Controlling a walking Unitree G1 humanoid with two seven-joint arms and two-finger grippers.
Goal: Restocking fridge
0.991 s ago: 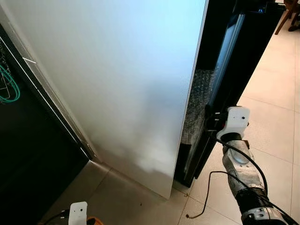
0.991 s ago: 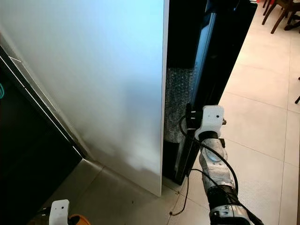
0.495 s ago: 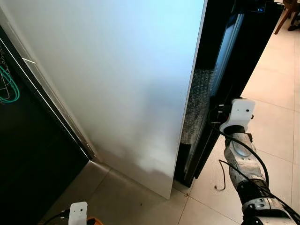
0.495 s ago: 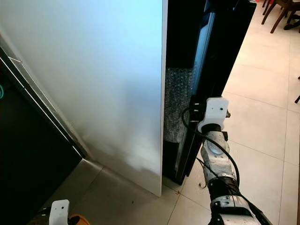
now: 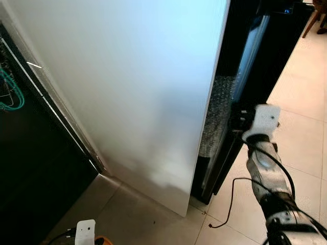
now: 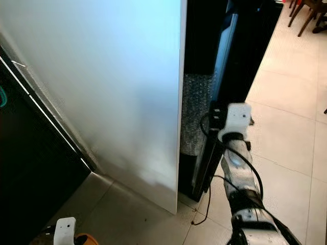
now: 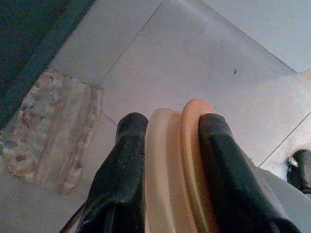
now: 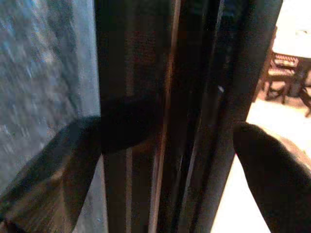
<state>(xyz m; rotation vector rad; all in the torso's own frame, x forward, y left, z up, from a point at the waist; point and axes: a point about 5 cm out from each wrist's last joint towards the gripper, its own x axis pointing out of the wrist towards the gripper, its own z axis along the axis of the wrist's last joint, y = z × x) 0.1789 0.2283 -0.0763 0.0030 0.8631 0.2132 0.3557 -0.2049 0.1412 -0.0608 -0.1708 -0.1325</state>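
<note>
Beside the white panel [image 5: 133,92], right gripper [image 8: 165,145] spread astride the black door edge [image 8: 194,97].

Smooth matt white panel [image 5: 133,87], glossy black door [image 6: 227,76], pale glazed floor tiles [image 6: 286,117].

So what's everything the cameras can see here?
White panel: one, white, upright, centre.
Black door: one, glass-fronted, ajar, right of the panel.
Bubble wrap: one patch, clear, in the gap behind the door.
Dark cabinet: one, black, far left.
Green cable: one, inside that cabinet.
Floor tiles: beige, with a marbled patch.
Chairs: brown, far right.
Orange discs: two, pinched in the left tool.
Right tool: black fingers straddling the door's edge.
</note>
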